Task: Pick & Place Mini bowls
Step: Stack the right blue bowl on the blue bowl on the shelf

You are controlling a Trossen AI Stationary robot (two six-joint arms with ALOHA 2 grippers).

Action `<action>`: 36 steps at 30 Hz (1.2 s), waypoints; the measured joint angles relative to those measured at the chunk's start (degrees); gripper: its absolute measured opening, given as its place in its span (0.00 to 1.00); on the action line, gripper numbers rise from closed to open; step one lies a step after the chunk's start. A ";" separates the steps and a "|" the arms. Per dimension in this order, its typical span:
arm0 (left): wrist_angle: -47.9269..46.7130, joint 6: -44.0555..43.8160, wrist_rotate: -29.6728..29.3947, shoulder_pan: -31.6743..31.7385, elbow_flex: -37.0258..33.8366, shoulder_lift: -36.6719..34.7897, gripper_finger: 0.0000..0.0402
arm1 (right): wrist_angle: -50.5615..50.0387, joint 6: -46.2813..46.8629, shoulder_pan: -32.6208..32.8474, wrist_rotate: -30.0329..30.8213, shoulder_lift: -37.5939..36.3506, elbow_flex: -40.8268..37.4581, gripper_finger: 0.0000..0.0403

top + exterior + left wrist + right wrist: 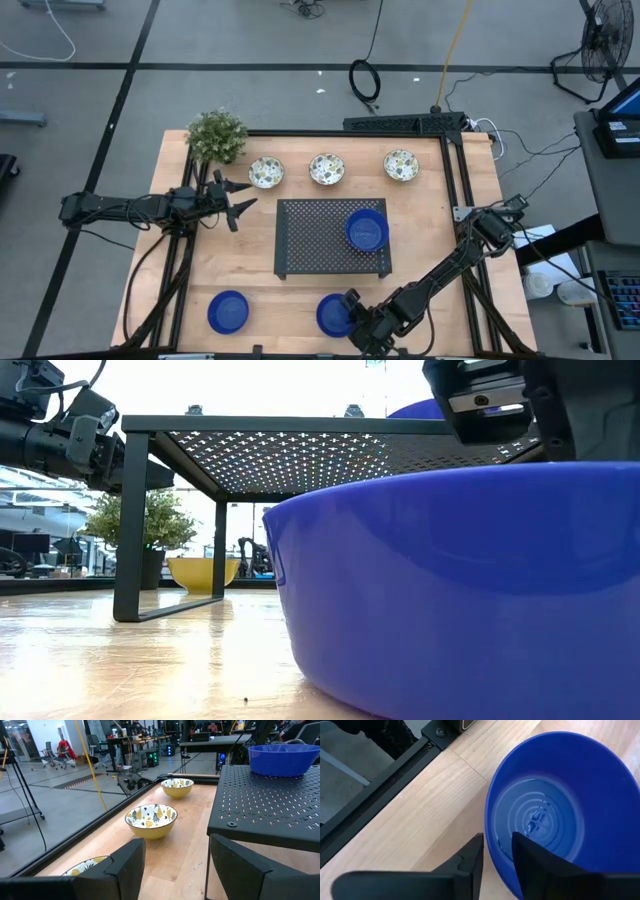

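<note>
A blue mini bowl (555, 810) stands on its base near the table's front edge (333, 316). My right gripper (497, 855) slants down at its right rim with the fingers narrowly apart, one inside the bowl and one outside. A second blue bowl (367, 229) sits on the black tray (310, 250), and a third (228, 311) sits at the front left. Three patterned bowls (266, 172) (327, 168) (401, 164) line the far edge. My left gripper (240, 198) waits open and level, left of the tray. My right gripper straddles the bowl's right rim (492, 851), coming from above and from the right. A strip of blue inner wall shows between the inside finger (530, 862) and the rim. I cannot tell whether the outside finger (470, 865) touches the wall. The bowl rests on the table.
A small green plant (216, 135) stands at the far left corner. The perforated tray stands on legs at the table's middle, with room beneath it (200, 590). A black frame rail (385, 785) runs along the table edge close to the bowl.
</note>
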 joint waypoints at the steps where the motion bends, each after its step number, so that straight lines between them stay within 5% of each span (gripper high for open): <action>1: 0.00 0.00 -0.01 -0.02 0.00 -0.01 0.57 | -0.01 0.01 0.00 0.00 0.00 0.00 0.20; 36: 0.00 0.00 0.01 0.00 0.00 -0.01 0.57 | 0.00 0.00 0.02 -0.24 0.00 0.02 0.03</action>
